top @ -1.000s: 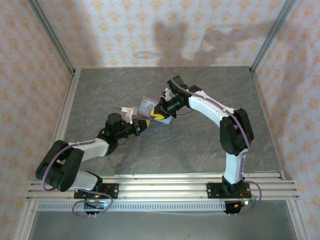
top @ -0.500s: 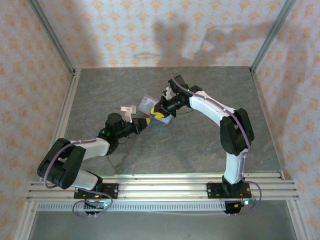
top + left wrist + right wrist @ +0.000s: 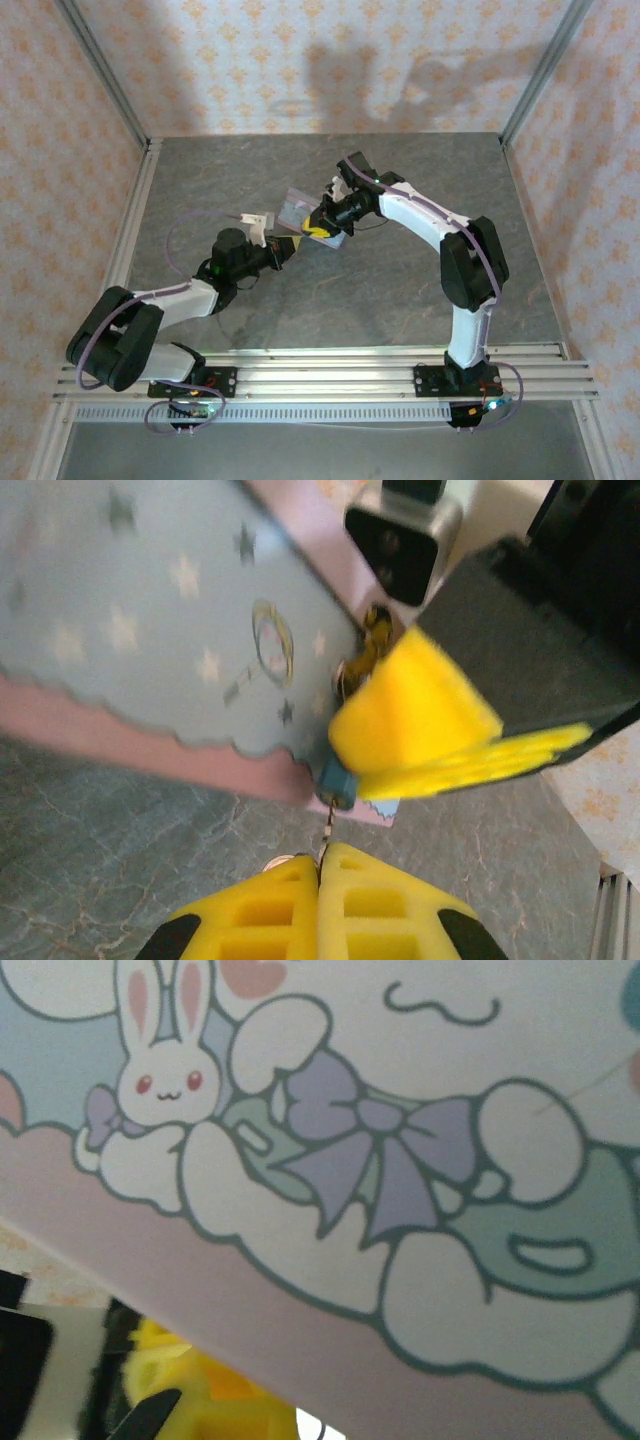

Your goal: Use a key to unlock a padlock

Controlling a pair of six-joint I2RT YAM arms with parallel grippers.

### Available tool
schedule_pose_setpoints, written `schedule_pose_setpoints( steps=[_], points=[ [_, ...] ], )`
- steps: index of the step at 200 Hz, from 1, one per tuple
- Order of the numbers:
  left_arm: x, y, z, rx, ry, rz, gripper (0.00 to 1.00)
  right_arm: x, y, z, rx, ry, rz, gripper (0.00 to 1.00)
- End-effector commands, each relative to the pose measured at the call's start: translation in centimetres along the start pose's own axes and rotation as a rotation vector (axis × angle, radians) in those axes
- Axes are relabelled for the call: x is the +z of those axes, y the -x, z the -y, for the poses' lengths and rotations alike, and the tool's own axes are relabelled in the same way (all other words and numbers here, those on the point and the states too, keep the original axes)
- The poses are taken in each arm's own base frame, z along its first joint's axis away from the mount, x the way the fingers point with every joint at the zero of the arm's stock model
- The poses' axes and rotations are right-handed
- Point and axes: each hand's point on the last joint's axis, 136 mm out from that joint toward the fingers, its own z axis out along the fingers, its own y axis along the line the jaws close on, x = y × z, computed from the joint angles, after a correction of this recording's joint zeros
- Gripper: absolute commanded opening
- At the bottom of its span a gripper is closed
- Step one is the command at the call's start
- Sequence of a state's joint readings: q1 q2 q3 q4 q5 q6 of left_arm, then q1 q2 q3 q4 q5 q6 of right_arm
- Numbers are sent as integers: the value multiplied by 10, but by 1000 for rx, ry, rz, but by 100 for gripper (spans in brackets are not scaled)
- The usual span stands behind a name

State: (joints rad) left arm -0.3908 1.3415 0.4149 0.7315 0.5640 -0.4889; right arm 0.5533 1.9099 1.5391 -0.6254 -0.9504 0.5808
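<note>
Bright even light casts soft shadows on the back wall [image 3: 330, 70]; wrist views blur close up.

The left arm [image 3: 170, 295] and right arm [image 3: 425, 212] wear white shells over black joints, each trailed by a thin lilac cable [image 3: 183, 220]. Their fingers [image 3: 385, 905] are bright yellow, moulded with square hollows. The black bases [image 3: 460, 380] carry small green lights.

A light-blue tin [image 3: 298, 210] with a pink scalloped border is tilted near the middle of the grey stone-patterned table [image 3: 350, 300]. Pale stars [image 3: 185, 575] dot 1 face; a white rabbit [image 3: 160, 1080] and a lilac bow [image 3: 370, 1150] decorate another. Orange-flowered walls [image 3: 300, 60], 2 metal posts [image 3: 100, 75] and grooved aluminium rails [image 3: 330, 365] surround the table
</note>
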Motion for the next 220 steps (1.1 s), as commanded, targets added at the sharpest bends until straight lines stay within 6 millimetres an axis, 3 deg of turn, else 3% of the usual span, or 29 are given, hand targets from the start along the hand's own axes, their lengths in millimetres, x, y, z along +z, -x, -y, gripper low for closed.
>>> schedule_pose_setpoints(
  steps=[1,74,141,163,220],
  points=[
    [-7,38,18,68,-59,116,0,1,-31,-10,-23,23,-111,0],
    [-4,22,14,25,-83,91,0,-4,-21,-25,8,73,-46,0],
    [-20,14,8,31,-14,72,0,-1,5,-3,37,2,79,0],
    [-29,8,4,21,9,62,0,9,14,15,36,-47,111,0],
    [-70,-6,-2,-27,85,74,0,53,22,96,-68,-349,213,0]
  ],
)
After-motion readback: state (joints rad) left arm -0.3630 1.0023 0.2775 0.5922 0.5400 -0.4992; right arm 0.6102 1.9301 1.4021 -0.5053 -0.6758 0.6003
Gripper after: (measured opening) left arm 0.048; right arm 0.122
